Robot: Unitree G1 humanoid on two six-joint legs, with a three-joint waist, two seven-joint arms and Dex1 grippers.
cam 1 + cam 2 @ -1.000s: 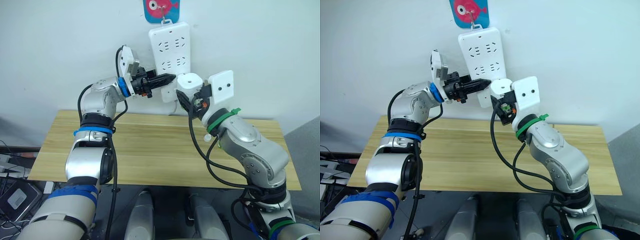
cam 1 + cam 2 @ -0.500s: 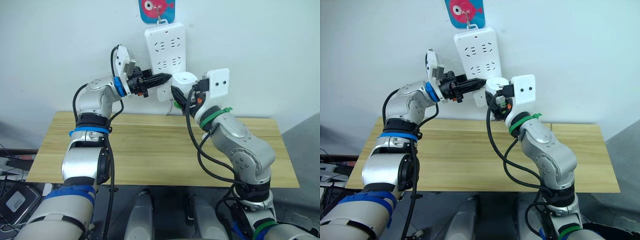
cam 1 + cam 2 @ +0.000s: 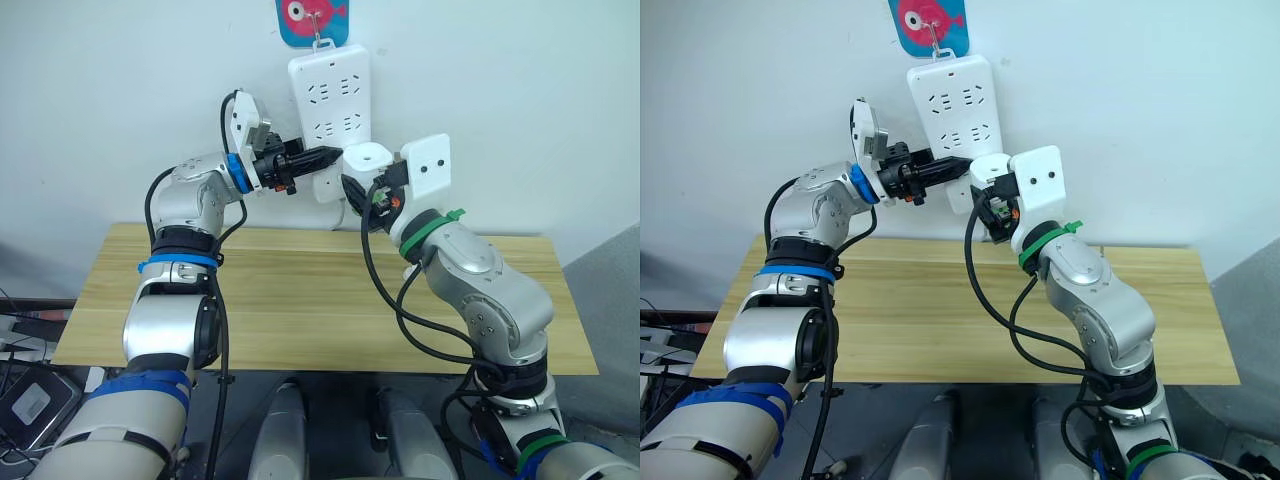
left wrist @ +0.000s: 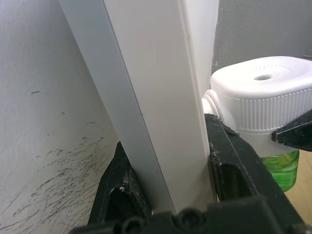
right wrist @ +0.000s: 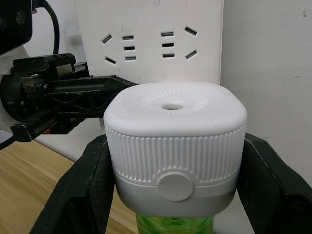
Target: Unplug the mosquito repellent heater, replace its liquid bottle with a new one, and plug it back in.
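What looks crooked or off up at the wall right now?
The power strip hangs tilted from its hook, lower end swung toward the robot's right, with the left gripper clamped across that lower end. The right gripper holds the mosquito repellent heater, its green bottle attached. Nothing looks spilled or broken.

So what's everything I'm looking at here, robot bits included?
Power strip: one, white, hanging on the wall.
Fish sign: one, blue with a pink fish, above the strip.
Mosquito repellent heater: one, white, at the strip's lower end.
Liquid bottle: one, green, under the heater.
Table: one, light wood, against the wall.
Left gripper: black fingers closed on the strip's edge.
Right gripper: black fingers clamped on the heater's sides.
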